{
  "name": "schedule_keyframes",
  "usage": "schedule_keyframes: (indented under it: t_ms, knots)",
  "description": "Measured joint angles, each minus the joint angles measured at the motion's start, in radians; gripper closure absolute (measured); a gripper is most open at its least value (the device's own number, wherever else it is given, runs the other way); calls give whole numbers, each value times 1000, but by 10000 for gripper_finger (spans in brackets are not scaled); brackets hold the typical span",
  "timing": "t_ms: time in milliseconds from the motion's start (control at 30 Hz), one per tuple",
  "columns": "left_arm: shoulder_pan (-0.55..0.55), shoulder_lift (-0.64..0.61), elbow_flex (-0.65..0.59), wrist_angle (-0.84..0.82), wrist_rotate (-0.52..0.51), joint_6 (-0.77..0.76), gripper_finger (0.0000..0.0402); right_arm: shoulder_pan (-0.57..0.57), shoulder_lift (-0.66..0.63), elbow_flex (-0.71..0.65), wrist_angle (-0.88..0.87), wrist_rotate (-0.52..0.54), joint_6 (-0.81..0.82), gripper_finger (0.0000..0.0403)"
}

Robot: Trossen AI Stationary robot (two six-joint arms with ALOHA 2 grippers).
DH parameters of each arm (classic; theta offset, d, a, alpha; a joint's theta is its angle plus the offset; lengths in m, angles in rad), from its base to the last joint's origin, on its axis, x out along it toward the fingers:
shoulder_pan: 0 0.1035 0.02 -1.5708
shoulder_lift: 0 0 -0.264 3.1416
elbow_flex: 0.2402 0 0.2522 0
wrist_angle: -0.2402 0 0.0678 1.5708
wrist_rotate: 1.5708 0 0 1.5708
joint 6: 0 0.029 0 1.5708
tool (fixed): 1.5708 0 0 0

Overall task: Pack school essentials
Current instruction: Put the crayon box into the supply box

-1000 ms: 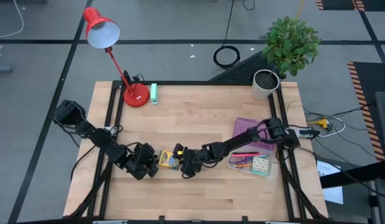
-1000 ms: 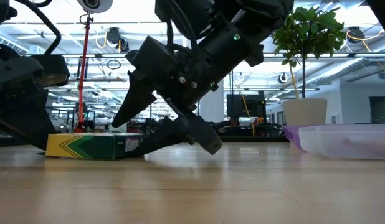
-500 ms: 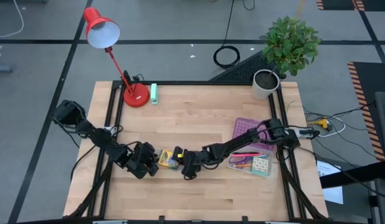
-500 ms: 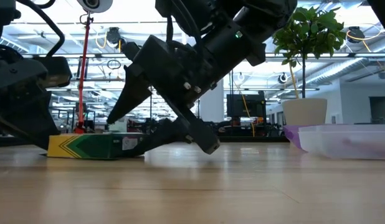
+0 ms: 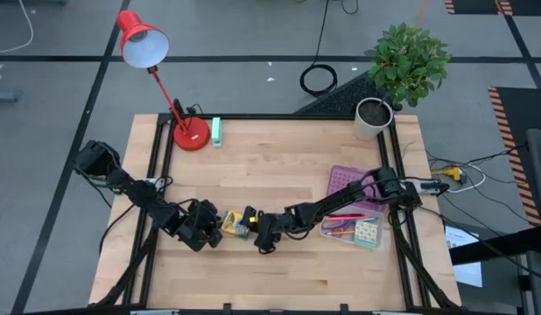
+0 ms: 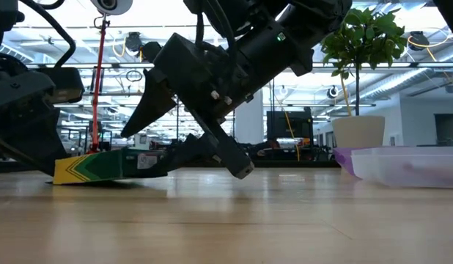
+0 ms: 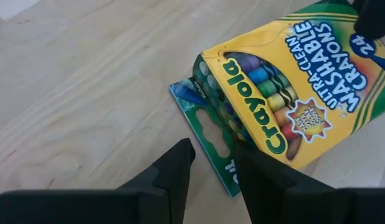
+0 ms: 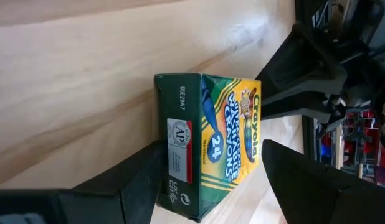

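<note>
The right gripper (image 5: 249,224) is partly open around one end of the crayon box (image 5: 235,226), its two fingers (image 8: 142,180) on opposite sides of the green end panel. In the low view that end of the box is lifted slightly off the tabletop (image 5: 279,166) while the far end stays down, so the box sits tilted. The left gripper (image 5: 213,229) is at the box's other end with its fingers apart, one tip just beside the open flap of the box and not pinching it. The box lies near the front middle of the tabletop, between the two grippers. Well to the right, a clear tray (image 5: 351,229) holds pencils (image 5: 342,219) and a pale patterned square pack (image 5: 367,232), resting in front of a purple lid (image 5: 342,178). At the back stand a red lamp (image 5: 190,133), a small mint-green block (image 5: 216,131) just beside it, and a potted plant (image 5: 402,66).
</note>
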Motion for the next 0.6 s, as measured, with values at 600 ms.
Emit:
schedule_keyframes:
  t_ms: [600]
  knots:
    - [0, 0, -1, -8, 9, 49, 271, -26, -49, -3, -177, 71, -32, 135]
